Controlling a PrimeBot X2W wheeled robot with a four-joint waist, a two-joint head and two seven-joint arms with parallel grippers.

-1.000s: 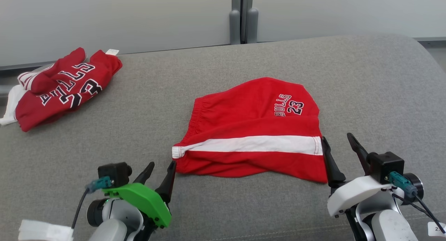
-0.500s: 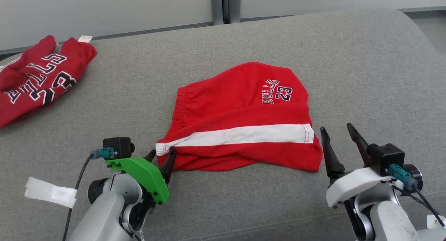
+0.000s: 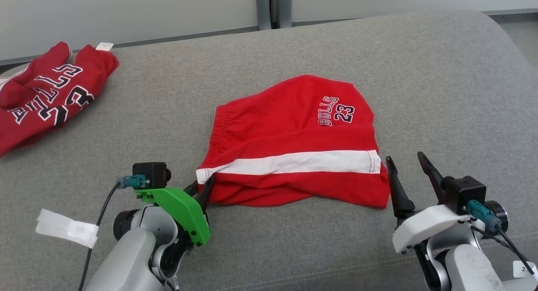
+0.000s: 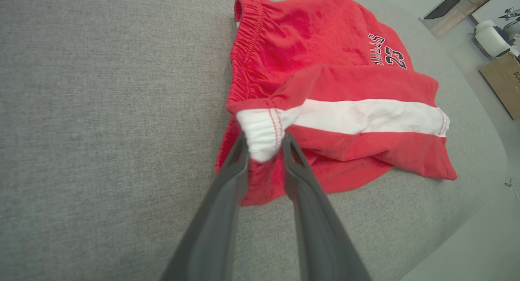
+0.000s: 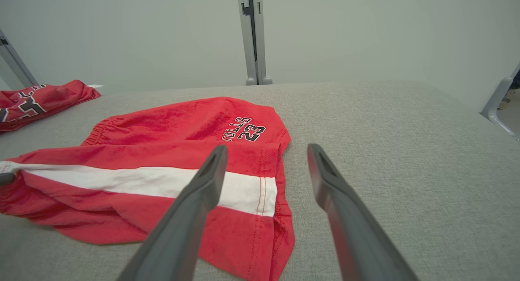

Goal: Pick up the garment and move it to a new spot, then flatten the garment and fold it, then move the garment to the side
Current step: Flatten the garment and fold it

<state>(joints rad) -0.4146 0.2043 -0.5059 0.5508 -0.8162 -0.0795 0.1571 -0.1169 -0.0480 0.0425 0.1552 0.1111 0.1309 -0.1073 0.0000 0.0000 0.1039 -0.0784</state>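
Shorts (image 3: 294,131), red with a white side stripe, lie loosely doubled near the middle of the padded grey tabletop (image 3: 441,72), waistband toward the robot's left and leg hem toward its right. Left pincer (image 3: 201,182) is clamped on the white waistband corner, which bunches between its two fingers close to their tips. Right pincer (image 3: 404,157) stands apart and empty at the hem corner, one finger over the cloth edge and the other over bare tabletop. A jersey (image 3: 46,97), also red, lies well apart at the far left.

Risks from this state:
(a) A fingertip pinch on a thick elastic bunch may let the corner slip out under a lift.
(b) A lift by the left corner alone would probably leave the cloth hanging and twisted.
(c) Closing where it stands, the right pincer may catch only the top layer of the stacked hem, or miss it.
(d) Uneven pull between the two sides could drag the cloth rather than raise it.
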